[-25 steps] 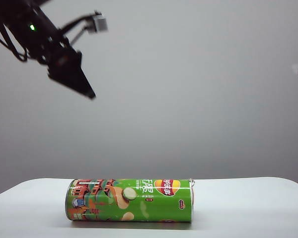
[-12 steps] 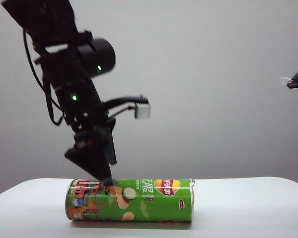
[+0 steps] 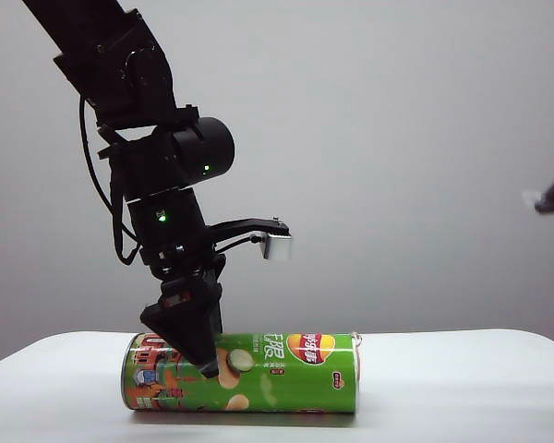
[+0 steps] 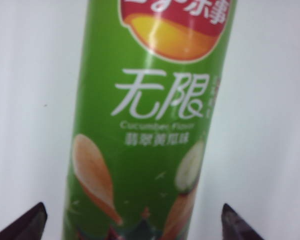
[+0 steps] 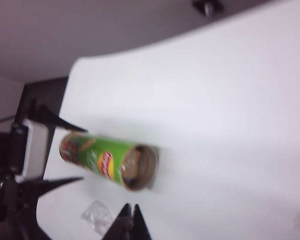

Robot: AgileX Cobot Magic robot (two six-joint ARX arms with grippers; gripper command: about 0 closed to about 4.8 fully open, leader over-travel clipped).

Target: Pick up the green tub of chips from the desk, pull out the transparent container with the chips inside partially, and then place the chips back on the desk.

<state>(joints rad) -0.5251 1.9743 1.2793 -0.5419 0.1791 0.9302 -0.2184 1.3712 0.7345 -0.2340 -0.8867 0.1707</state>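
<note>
the green tub of chips (image 3: pixel 242 372) lies on its side on the desk (image 3: pixel 462 378), near the front edge, with its cartoon end toward the left of the exterior view and its silver-rimmed end toward the right. the right wrist view looks into that open end (image 5: pixel 140 168): something brownish sits inside the rim, too blurred to tell whether it is the chips or a container around them, and nothing sticks out of the can. a small crumpled clear scrap (image 5: pixel 96 216) is at the right gripper's fingertips, above the desk. the left gripper (image 3: pixel 199 355) reaches down over the cartoon half of the can, its fingers spread as wide as they go, one dark fingertip (image 4: pixel 22 223) on either side of the green wall with white desk showing between tips and can; it holds nothing. the right gripper (image 5: pixel 129 218) hangs well off to the right, above the desk, its fingers pressed together and empty. compared with a second ago, the left arm has dropped from high in the upper left corner down to the can and opened its fingers wider, while the can has not shifted.
</note>
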